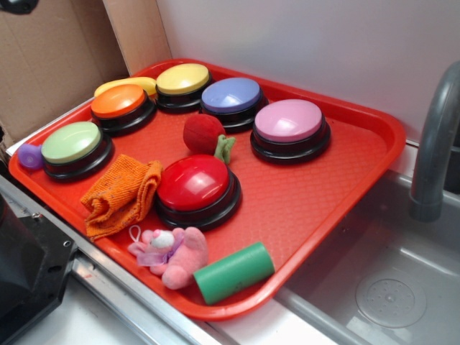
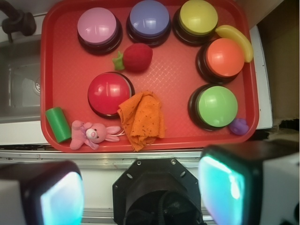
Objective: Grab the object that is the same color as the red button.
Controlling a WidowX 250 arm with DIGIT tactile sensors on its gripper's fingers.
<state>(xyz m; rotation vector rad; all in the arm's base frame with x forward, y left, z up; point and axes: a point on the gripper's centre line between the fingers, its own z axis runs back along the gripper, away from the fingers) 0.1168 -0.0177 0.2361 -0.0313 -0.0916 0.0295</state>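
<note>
Beside a grey sink (image 1: 388,280) and its faucet (image 1: 437,144), a red tray (image 1: 345,194) sits on the counter against a pale wall and a sheet of cardboard. On the tray stand six dome buttons on black bases: the red button (image 1: 194,182) near the middle, a pink button (image 1: 289,121), a blue-violet button (image 1: 231,95), a yellow button (image 1: 182,78), an orange button (image 1: 118,101) and a green button (image 1: 71,141). Next in size come a crumpled orange cloth (image 1: 121,192) touching the red button's left side, a pink plush toy (image 1: 172,253), and a green cylinder (image 1: 233,272) just beside it near the tray's front edge. The object (image 1: 205,134), a fuzzy dark-red ball with a green leaf tuft, lies just behind the red button, between it and the blue-violet button.

The gripper (image 2: 140,192) hovers high above the near side of the tray, well apart from everything, its fingers (image 2: 225,187) spread wide and empty. By my reading the reach has not begun; the next move calls for travelling forward past the red button and descending over the object, clear of neighbouring domes.

Only the wrist view shows the gripper; it also shows a yellow banana-shaped piece (image 2: 234,40) and a small purple thing (image 2: 239,125) whole, both partly hidden in the exterior view.
</note>
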